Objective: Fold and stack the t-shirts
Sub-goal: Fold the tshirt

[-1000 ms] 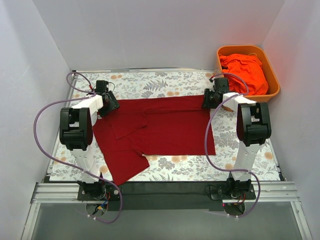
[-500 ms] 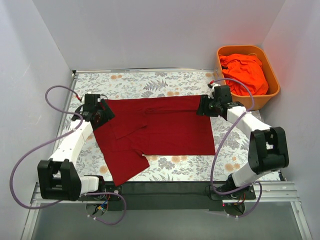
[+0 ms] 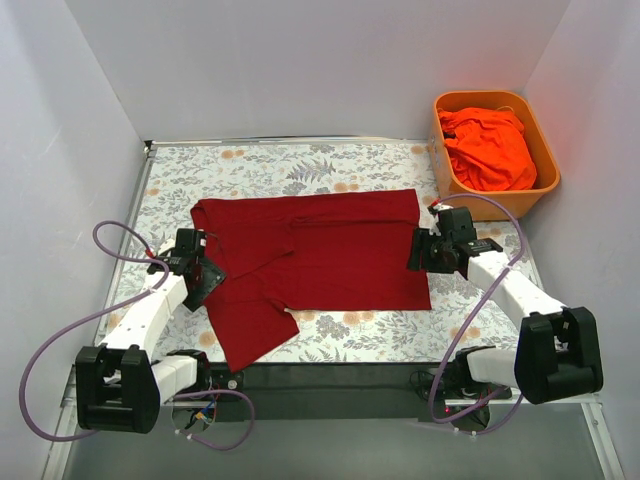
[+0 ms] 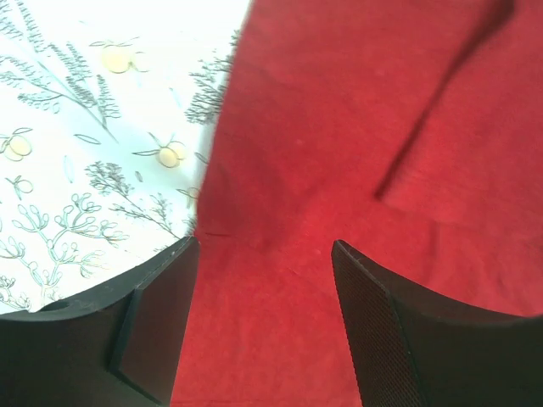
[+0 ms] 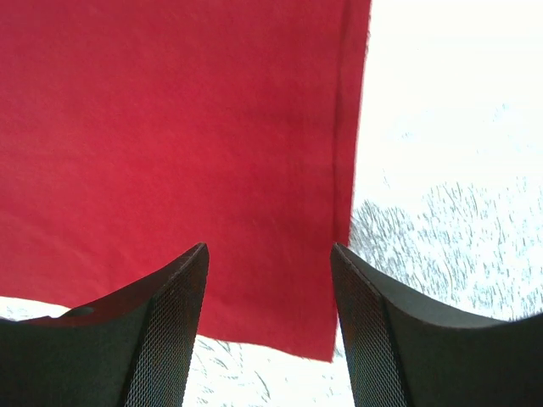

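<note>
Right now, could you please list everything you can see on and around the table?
crimson t-shirt: one, dark red, spread flat mid-table
orange-red t-shirt: one, bright orange-red, bunched in the tub
tub: one, orange, far right corner
table: one, white floral top, under everything
walls: three, white, around the table
arms: two, white and black, near edge
left tool: one, black, open, at the crimson shirt's left edge
right tool: one, black, open, at its right edge

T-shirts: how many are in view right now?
2. The dark red t-shirt lies spread on the table; the orange-red t-shirt sits bunched in the orange tub at the far right. Another could be hidden beneath it.
</note>
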Available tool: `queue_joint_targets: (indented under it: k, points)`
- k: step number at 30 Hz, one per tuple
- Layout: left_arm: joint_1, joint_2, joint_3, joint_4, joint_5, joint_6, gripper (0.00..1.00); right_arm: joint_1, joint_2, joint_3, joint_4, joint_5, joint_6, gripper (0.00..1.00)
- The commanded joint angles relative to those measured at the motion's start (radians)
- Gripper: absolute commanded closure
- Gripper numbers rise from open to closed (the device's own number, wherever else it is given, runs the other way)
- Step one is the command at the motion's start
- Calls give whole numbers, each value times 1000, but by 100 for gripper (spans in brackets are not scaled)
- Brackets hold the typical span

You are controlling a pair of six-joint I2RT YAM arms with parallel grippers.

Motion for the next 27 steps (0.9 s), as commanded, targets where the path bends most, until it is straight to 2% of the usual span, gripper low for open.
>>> queue_joint_targets:
  k: [1,13,16,17,20,21,24,27]
  points:
    - [2,23,-16,9,-65,-58,41,4,-44,-31,-27,41,-2,44]
    - [2,139,-64,60,-62,-72,48,1,-77,-88,-79,96,15,44]
    - [2,148,-59,55,-45,-63,59,-1,-81,-103,-98,95,18,44]
    - [2,143,-58,54,-44,-60,70,-1,-81,-109,-104,93,21,45]
    - [2,117,-53,55,-28,-46,83,-2,-89,-135,-125,88,32,45]
    - [2,111,-53,58,-25,-41,92,-2,-97,-140,-130,96,33,46]
    - [2,99,-55,67,-16,-31,99,-7,-120,-153,-153,133,33,46]
    - [2,99,-53,73,-5,-21,100,-9,-130,-154,-168,142,35,50]
